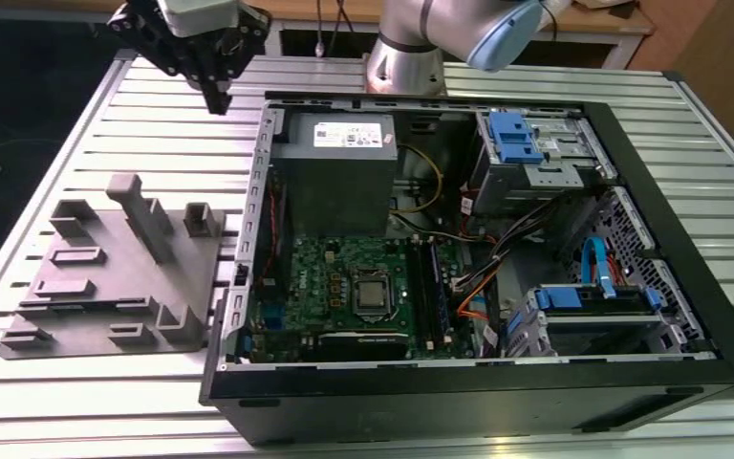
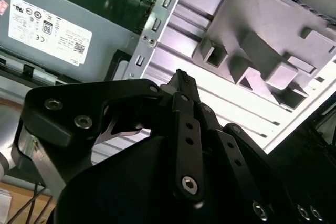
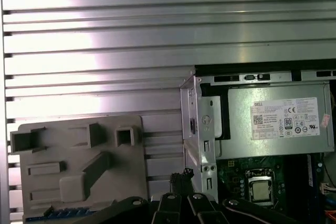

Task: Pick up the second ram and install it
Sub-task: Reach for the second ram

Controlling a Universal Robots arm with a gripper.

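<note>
My gripper (image 1: pixel 221 103) hangs high over the slatted table, between the grey tray (image 1: pixel 49 287) and the back corner of the open computer case (image 1: pixel 469 382). Its black fingertips (image 2: pixel 181 76) meet at a point and hold nothing. In the first wrist view a thin blue strip (image 3: pixel 58 213) lies along the tray (image 3: pixel 52 192); it looks like the second ram, set on edge. The gripper (image 3: pixel 181 174) is well above it and apart from it. The long black memory slots (image 1: pixel 434 287) run along the exterior view's right side of the green motherboard (image 1: pixel 329 287).
The grey power supply (image 1: pixel 337 163) fills the case's far end, and drive cages with blue clips (image 1: pixel 520 139) stand at the exterior view's right. Upright blocks (image 1: pixel 150 220) rise from the tray. The case's metal wall (image 1: pixel 255 220) stands between tray and motherboard.
</note>
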